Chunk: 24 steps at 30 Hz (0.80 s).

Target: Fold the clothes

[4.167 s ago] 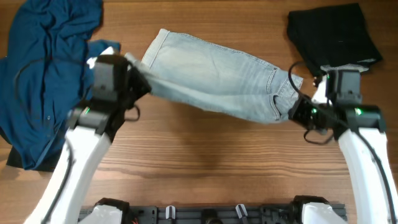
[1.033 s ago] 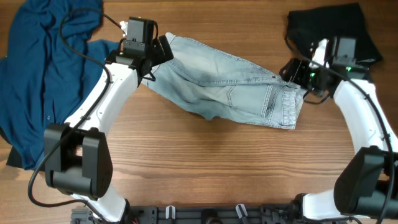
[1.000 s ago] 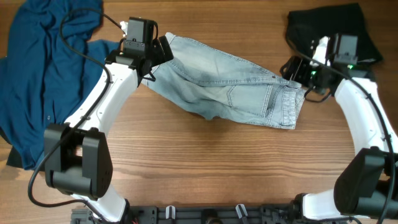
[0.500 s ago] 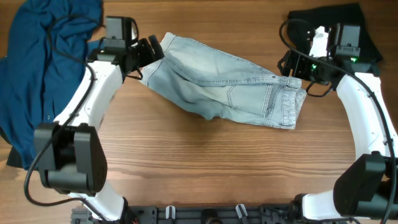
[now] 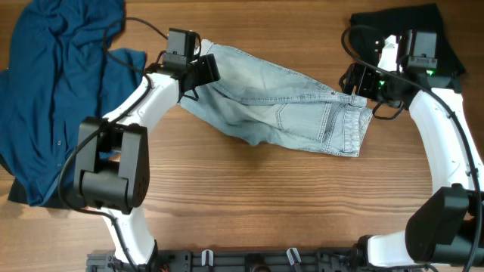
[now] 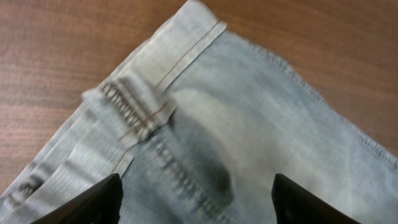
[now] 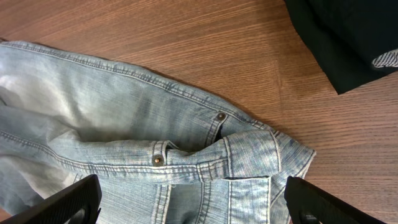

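Observation:
The clothes, a pair of pale blue jeans (image 5: 280, 106), lie folded across the middle of the table, hem end at the left and waistband at the right. My left gripper (image 5: 209, 69) hovers over the hem end. In the left wrist view it (image 6: 196, 205) is open, and the stitched hem (image 6: 180, 56) lies flat below with nothing between the fingers. My right gripper (image 5: 354, 79) stands open over the waistband end. The right wrist view shows it (image 7: 196, 208) above the waistband (image 7: 249, 155) and a metal rivet (image 7: 157, 160), the denim lying loose.
A large dark blue shirt (image 5: 53, 83) is heaped at the left side of the table. A black folded garment (image 5: 404, 38) lies at the back right, close behind my right gripper, and shows in the right wrist view as the black garment (image 7: 354, 37). Wooden table (image 5: 265, 204).
My left arm let go of the jeans, then moved right over the hem end. The right gripper moved forward. The jeans' raised edge has been laid down, folded toward the front.

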Available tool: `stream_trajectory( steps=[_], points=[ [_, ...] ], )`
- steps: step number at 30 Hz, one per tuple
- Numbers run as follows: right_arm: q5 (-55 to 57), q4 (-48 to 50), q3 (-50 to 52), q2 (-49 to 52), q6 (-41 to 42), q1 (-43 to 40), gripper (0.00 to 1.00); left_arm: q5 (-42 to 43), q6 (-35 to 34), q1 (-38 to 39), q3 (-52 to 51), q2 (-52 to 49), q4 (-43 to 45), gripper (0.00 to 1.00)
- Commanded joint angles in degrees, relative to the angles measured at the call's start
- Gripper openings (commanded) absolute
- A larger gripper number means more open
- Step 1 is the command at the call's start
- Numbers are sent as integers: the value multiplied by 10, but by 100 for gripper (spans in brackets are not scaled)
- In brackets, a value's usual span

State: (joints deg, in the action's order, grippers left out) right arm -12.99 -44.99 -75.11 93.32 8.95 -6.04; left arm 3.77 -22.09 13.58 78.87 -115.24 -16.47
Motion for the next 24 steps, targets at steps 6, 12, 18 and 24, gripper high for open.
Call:
stream_trajectory(
  steps=[6, 12, 18, 24],
  points=[
    [14, 4, -10, -9, 7, 1, 95, -35, 7, 23, 7, -37, 16, 67],
    [14, 6, -10, -9, 6, 1, 95, -44, -11, 23, 8, -40, 25, 23],
    [14, 6, -10, -9, 6, 1, 95, -43, -31, 24, 24, -31, 20, 4],
    [14, 8, -10, -9, 6, 1, 94, -44, -36, 24, 72, -17, 27, 4]
  ],
)
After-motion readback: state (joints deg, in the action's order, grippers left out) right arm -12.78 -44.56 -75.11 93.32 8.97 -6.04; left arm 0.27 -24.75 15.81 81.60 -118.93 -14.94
